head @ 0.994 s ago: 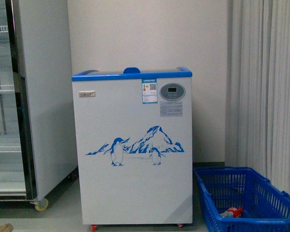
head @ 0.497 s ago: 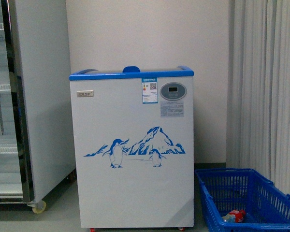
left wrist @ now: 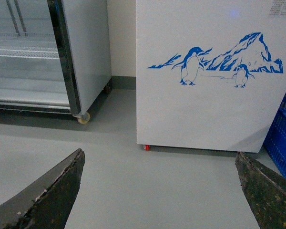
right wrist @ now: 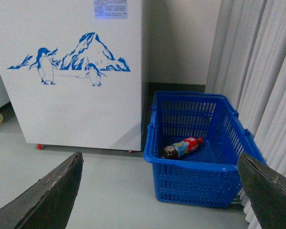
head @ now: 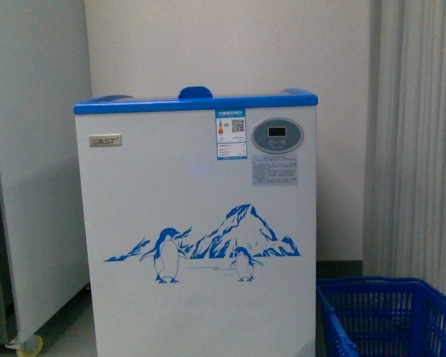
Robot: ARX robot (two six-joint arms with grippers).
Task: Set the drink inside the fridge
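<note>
The fridge [head: 197, 223] is a white chest freezer with a blue rim and a penguin decal, straight ahead in the front view. It also shows in the left wrist view [left wrist: 209, 71] and the right wrist view [right wrist: 76, 71]. The drink [right wrist: 182, 147], a dark bottle with a red label, lies on its side in a blue basket [right wrist: 195, 164] on the floor beside the fridge. My right gripper [right wrist: 159, 191] is open and empty, above the floor short of the basket. My left gripper [left wrist: 159, 191] is open and empty above bare floor. The fridge lids look shut.
A tall white upright glass-door fridge [left wrist: 52, 52] stands beside the freezer, on castors. White curtains [right wrist: 262, 71] hang behind the basket. The blue basket's top shows in the front view [head: 390, 316]. Grey floor [left wrist: 133, 181] lies before the freezer.
The view has moved closer to the freezer, which now looks larger. The drink has dropped out of the front view and the upright fridge has slid mostly out of frame.
</note>
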